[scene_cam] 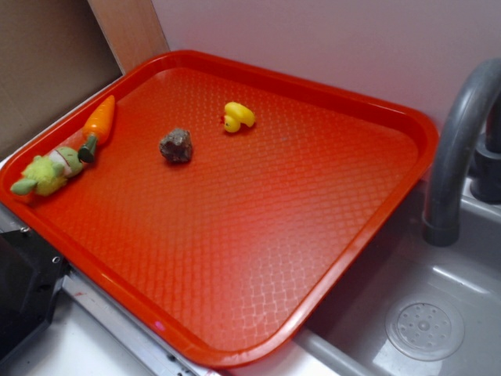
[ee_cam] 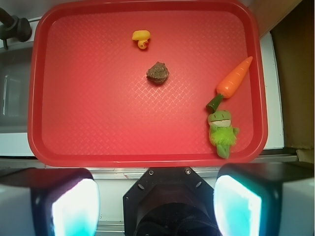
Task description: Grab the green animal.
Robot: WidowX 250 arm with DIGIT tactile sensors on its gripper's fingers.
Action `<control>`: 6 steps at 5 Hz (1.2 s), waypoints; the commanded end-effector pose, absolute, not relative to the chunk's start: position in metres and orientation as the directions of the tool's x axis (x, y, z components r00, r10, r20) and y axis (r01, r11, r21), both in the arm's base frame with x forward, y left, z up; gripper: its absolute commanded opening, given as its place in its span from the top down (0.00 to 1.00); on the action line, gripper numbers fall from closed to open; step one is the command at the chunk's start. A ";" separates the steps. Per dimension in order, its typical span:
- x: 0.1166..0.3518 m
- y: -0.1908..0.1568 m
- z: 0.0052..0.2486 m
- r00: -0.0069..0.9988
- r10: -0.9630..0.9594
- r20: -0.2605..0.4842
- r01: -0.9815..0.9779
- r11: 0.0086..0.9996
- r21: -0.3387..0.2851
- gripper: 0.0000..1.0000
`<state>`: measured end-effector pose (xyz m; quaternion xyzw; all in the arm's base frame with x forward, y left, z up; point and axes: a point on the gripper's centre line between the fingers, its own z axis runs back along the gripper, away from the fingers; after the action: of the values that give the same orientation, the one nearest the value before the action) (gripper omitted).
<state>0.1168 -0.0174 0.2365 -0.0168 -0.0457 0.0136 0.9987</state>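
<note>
You see the green animal [ee_cam: 222, 132], a soft, light plush lying at the tray's [ee_cam: 147, 160] near-right corner, just below the carrot [ee_cam: 231, 83]; with the gripper [ee_cam: 156, 206] spread above the near edge, pinch its fuzzy midbody.

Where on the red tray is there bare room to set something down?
Bare: the tray half toward the faucet, beyond the duck and rock. Crowded: the opposite rim, where carrot and green animal lie together.
</note>
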 end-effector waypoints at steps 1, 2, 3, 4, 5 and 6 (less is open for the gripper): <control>0.117 -0.017 0.236 0.995 0.029 0.091 -0.026 0.999 -0.035 0.00; 0.130 0.017 0.206 0.994 -0.039 0.105 0.042 0.999 -0.025 0.00; 0.133 0.036 0.189 0.995 -0.011 0.096 0.010 1.000 0.013 0.00; 0.139 0.057 0.172 0.995 0.002 0.103 -0.009 0.998 0.062 0.00; 0.141 0.077 0.148 0.996 0.044 0.083 -0.052 0.994 0.101 0.00; 0.145 0.087 0.128 0.998 0.025 0.055 -0.028 0.998 0.054 0.00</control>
<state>0.1457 0.0815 0.1219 0.0217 -0.0181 0.0056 0.9996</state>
